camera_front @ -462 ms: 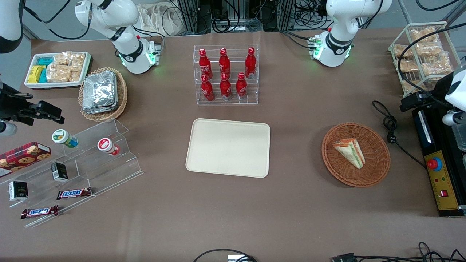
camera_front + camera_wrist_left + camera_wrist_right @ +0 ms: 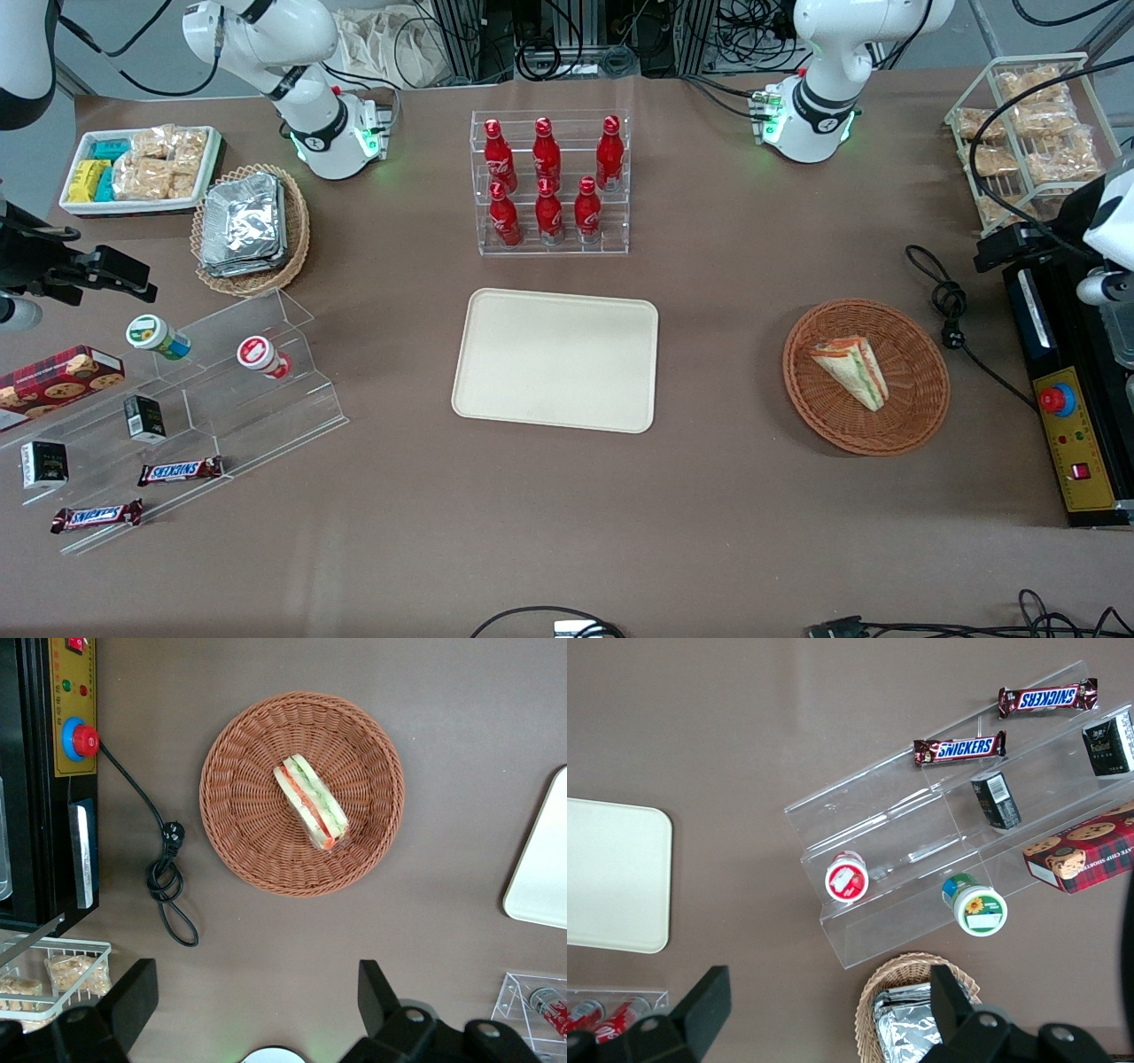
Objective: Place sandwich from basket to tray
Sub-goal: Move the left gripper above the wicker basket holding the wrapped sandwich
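Brown tabletop (image 2: 726, 532), with cream tray (image 2: 555, 359) at centre, flat and bare. Toward the working arm's end, reddish wicker basket (image 2: 866, 377), well apart from the tray; wrapped sandwich (image 2: 852, 370) lying inside, filling layers plain in the wrist view, wrap hard to make out. Black control box (image 2: 1067, 416) cut off at the table edge. Gripper (image 2: 252, 1010) high above the tabletop just beside the basket — fingers (image 2: 133, 992) spread wide, holding nothing, tips in view.
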